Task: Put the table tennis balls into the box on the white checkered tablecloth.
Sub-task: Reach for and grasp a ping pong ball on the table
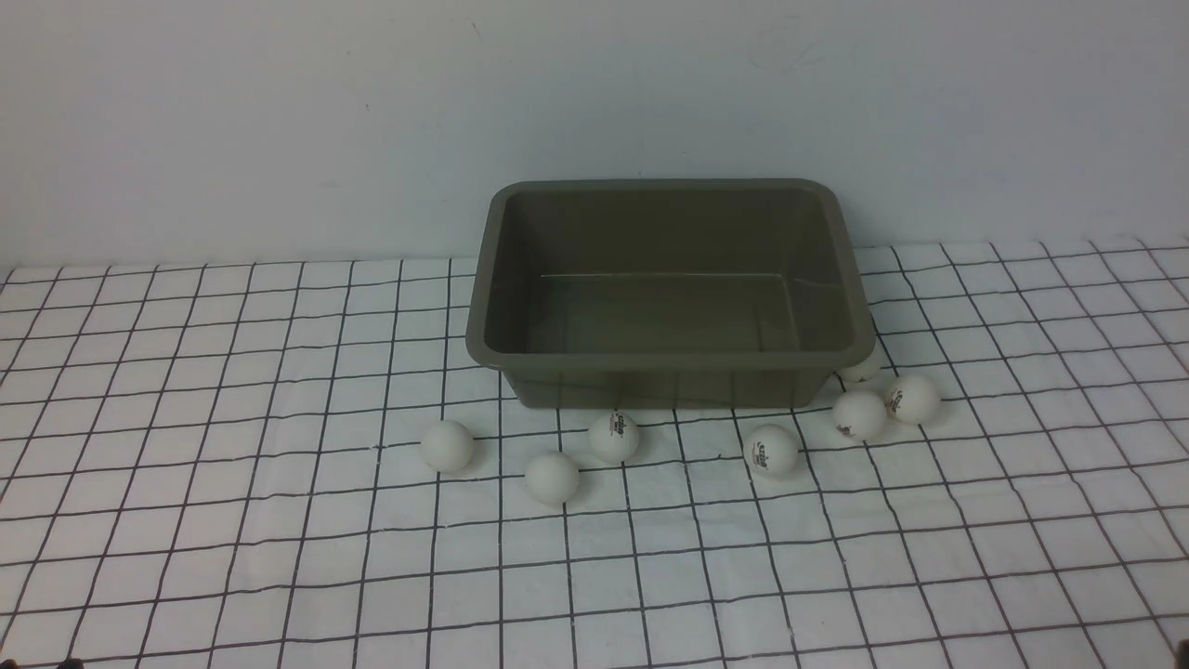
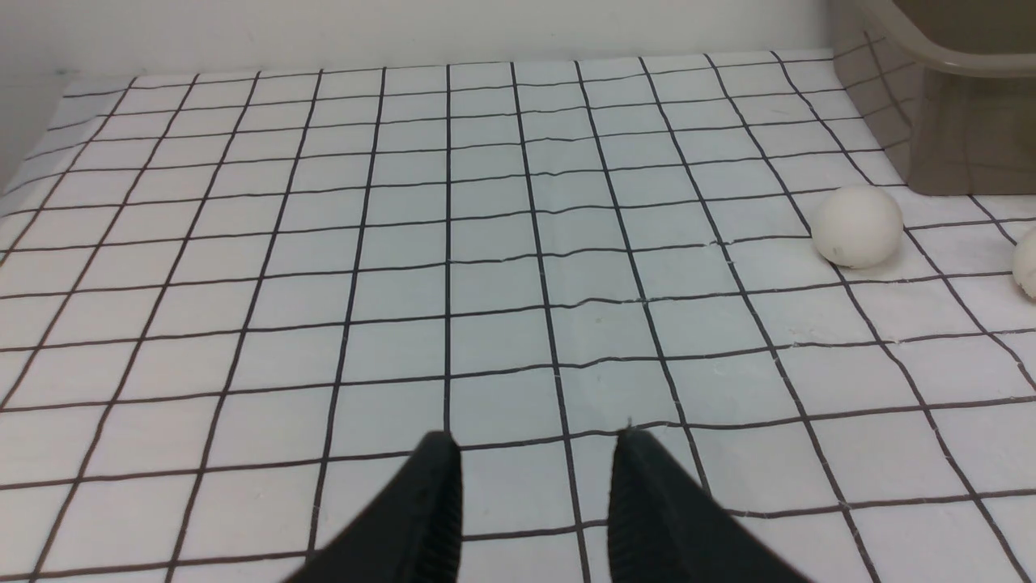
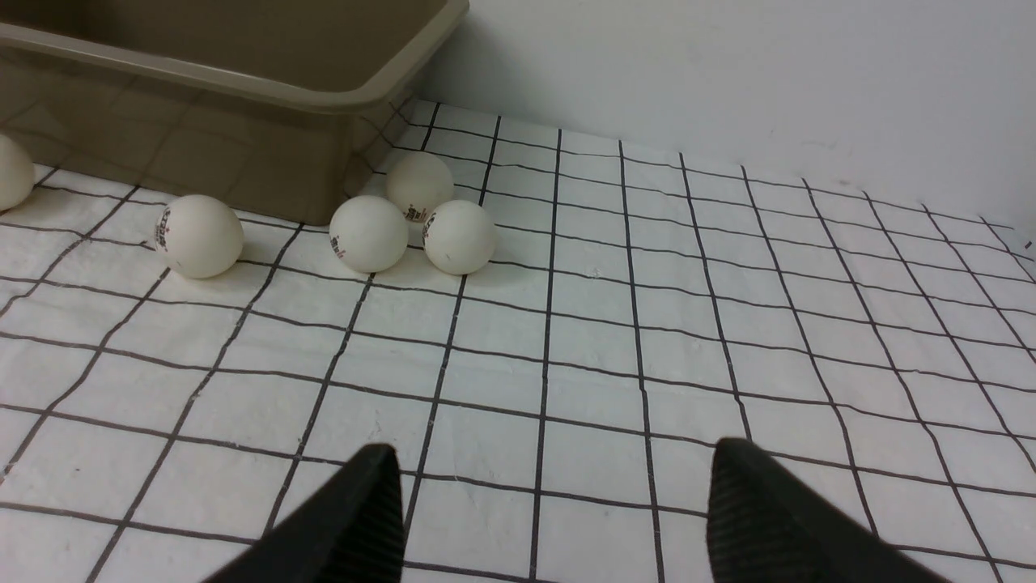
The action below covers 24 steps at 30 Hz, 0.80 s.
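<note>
Task looks to be at the very start, 0 of 7 in. The box (image 1: 665, 360) sits empty at upper centre of the front view, on the checked cloth (image 1: 232, 390), its far side close to the back wall. All the balls (image 1: 614, 437) lie on the cloth along the box's near side. Four spread across mid-frame: the leftmost ball (image 1: 448, 446), a lower ball (image 1: 552, 478) just right of it, a logo ball just beside the front wall, and another logo ball (image 1: 772, 450) right of centre. The other three bunch at the box's lower-right corner: a front ball (image 1: 858, 414) touching or nearly touching its neighbour (image 1: 914, 399), plus a tucked ball (image 1: 859, 367) half hidden by the corner. No arm shows clearly in the front view. The left claw (image 2: 538, 441) hangs low over bare cloth, jaws parted a moderate gap w/ nothing between them, the nearest ball well ahead. The right claw (image 3: 554, 453) has its jaws wide and empty, facing the bunch of three by the box corner. Left to do: every pick and drop, prob. right arm on the bunch, left arm on the spread.
</note>
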Available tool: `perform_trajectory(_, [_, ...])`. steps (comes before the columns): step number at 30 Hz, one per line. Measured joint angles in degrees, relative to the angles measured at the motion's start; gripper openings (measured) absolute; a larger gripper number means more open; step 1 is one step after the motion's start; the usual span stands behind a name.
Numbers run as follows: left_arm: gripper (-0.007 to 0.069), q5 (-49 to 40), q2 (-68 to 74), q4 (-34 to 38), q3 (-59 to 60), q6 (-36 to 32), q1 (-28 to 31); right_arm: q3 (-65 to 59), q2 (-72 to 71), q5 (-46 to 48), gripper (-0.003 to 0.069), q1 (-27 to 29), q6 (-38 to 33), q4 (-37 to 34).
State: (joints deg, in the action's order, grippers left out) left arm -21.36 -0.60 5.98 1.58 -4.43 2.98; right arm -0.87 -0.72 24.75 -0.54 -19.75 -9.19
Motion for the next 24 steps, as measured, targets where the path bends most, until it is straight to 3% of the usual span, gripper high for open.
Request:
perform_trajectory(18, [0.0237,0.00,0.00,0.00,0.00,0.00,0.00,0.00,0.00,-0.37,0.0462,0.00,0.05,-0.15])
perform_trajectory(24, [0.0237,0.00,0.00,0.00,0.00,0.00,0.00,0.30,0.00,-4.49,0.0462,0.00,2.04,-5.44])
